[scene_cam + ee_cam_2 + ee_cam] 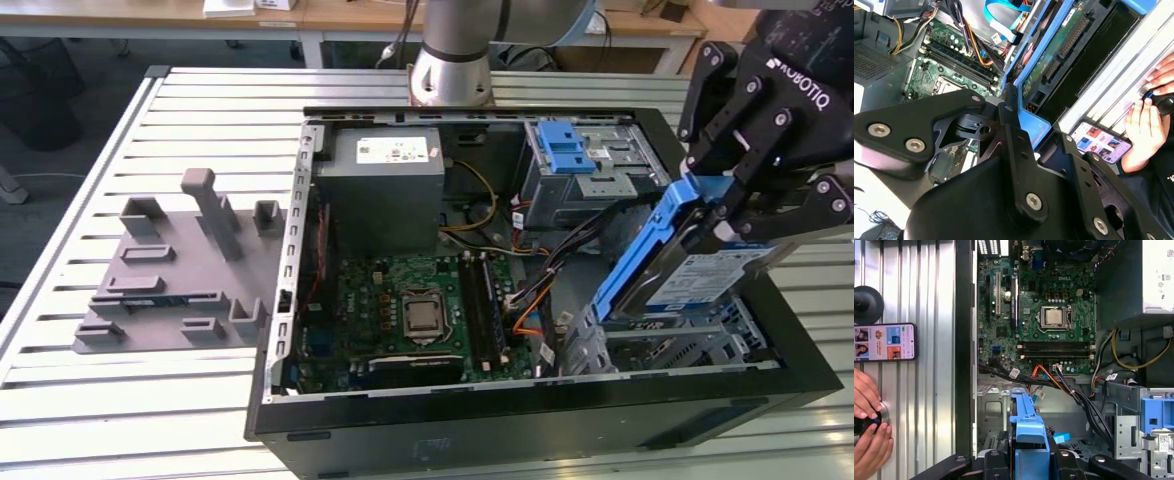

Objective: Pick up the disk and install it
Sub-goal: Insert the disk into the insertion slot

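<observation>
Gripper (763, 222) is clamped on the disk (694, 270), fingers closed across its upper end. The disk is in the air, tilted steeply, blue rail frame facing the exterior view's left and labelled face toward the camera. It hangs inside the open computer case (534, 420), at the corner on the exterior view's right, with its lower end dipping toward the metal drive cage (667, 345); can't tell if it touches the cage. It is not seated. In the first wrist view the blue frame runs straight out from between the fingers (996, 462), over the cage floor, with the cable bundle (1054, 377) and motherboard (1046, 315) beyond. The second wrist view shows the disk's green circuit-board underside. The power supply (380, 185) and blue latch (567, 150) are well apart from the disk. On the table (174, 400) beside the case are a phone (885, 342) and a person's hand (871, 450).
</observation>
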Controlling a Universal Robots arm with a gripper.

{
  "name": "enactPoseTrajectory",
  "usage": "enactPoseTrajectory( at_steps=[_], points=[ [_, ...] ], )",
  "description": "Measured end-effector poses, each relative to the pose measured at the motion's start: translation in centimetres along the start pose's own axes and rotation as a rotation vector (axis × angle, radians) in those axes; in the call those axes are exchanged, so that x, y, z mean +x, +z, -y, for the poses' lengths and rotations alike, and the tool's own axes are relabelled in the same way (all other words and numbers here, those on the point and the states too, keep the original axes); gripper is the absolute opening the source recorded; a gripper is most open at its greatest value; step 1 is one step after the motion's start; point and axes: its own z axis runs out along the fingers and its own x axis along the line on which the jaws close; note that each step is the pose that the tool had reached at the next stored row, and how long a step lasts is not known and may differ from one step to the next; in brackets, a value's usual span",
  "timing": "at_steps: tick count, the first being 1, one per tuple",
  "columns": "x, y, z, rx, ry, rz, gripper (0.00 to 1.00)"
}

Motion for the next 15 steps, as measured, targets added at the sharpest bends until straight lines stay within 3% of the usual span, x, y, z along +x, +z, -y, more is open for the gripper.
enactPoseTrajectory(
  at_steps=[15],
  points=[
    [0.03, 1.28, 0.18, 0.0, 0.0, 0.0001, 0.36]
  ],
)
